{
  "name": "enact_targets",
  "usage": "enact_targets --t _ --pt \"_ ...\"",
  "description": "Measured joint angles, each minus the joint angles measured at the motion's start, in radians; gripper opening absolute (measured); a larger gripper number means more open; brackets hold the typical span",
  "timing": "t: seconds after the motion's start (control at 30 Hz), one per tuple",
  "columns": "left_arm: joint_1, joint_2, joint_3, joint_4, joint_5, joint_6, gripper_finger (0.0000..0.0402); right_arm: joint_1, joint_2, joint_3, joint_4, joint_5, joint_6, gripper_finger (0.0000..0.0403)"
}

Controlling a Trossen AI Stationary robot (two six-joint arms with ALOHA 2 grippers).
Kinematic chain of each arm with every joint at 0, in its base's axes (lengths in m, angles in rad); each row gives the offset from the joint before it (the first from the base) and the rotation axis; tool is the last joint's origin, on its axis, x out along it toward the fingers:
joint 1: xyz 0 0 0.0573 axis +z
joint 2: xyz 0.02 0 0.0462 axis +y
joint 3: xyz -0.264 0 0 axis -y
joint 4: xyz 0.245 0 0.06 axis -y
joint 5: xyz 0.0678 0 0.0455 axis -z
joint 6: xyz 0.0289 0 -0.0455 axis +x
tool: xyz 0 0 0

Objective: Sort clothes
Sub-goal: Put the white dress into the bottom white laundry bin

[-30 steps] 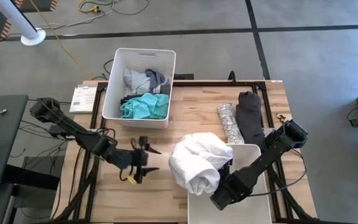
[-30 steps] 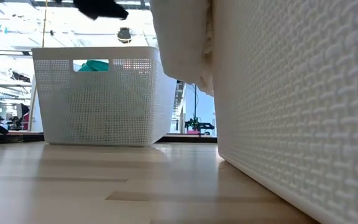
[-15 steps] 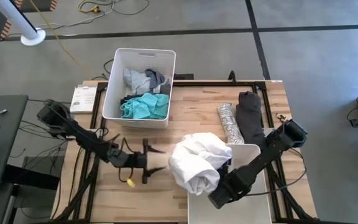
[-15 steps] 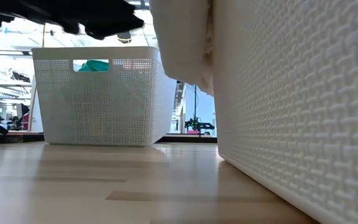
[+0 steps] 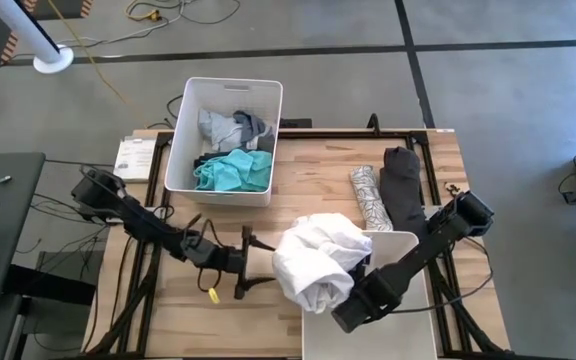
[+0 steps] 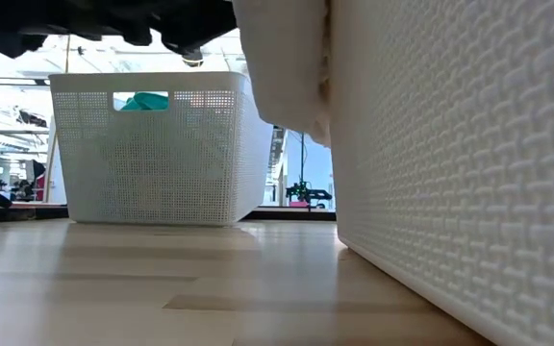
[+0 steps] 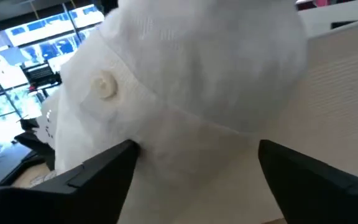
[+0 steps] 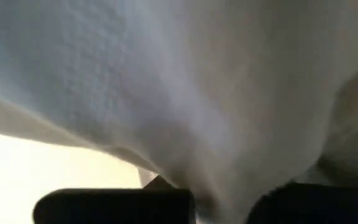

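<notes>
A bunched white garment [image 5: 313, 262] with a button [image 7: 105, 86] lies over the left rim of the near white bin [image 5: 400, 245]. A fold of it hangs outside the bin wall [image 6: 282, 67], above the tabletop. My right gripper [image 5: 356, 285] is shut on the garment over the bin. My left gripper [image 5: 258, 262] is level and open at the garment's left side, a finger [image 7: 98, 177] on either side of the cloth in front of it. I cannot tell whether it touches. A grey-white patterned roll [image 5: 371, 197] and a dark garment [image 5: 403, 185] lie on the table's far right. My right gripper has the white garment's right-hand part [image 8: 185, 155] between its two fingers [image 8: 114, 204], which slant steeply down from the table's right. One layer or several, I cannot tell. The garment rests bunched on the bin's left rim, one fold hanging slack outside the wall.
A second white bin [image 5: 268, 95] at the far left of the table holds teal [image 5: 233, 172] and grey [image 5: 230, 128] clothes. In the low view it stands behind open wood [image 6: 162, 279]. A white card [image 5: 133, 157] lies at the table's left edge.
My left gripper has gone toward the table's right edge, toward the white garment, and has sunk. It has turned somewhat and is now level. The garment and my right gripper have kept still.
</notes>
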Motion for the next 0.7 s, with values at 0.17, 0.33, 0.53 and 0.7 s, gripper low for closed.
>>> enact_targets --t 0.17,0.33,0.53,0.7 --pt "0.029 0.040 0.055 -0.018 -0.007 -0.008 0.0366 -0.009 0.000 0.000 0.016 -0.003 -0.005 0.0038" --pt "0.038 0.041 0.114 -0.103 -0.131 -0.013 0.0359 -0.013 0.000 0.000 0.027 -0.003 -0.005 0.0038" --pt "0.036 0.040 0.183 -0.213 -0.147 0.066 0.0225 -0.013 0.000 0.000 0.032 -0.003 -0.008 0.0038" --pt "0.036 0.040 0.228 -0.281 -0.143 0.145 0.0041 -0.013 0.000 0.000 0.037 -0.002 -0.008 0.0038"
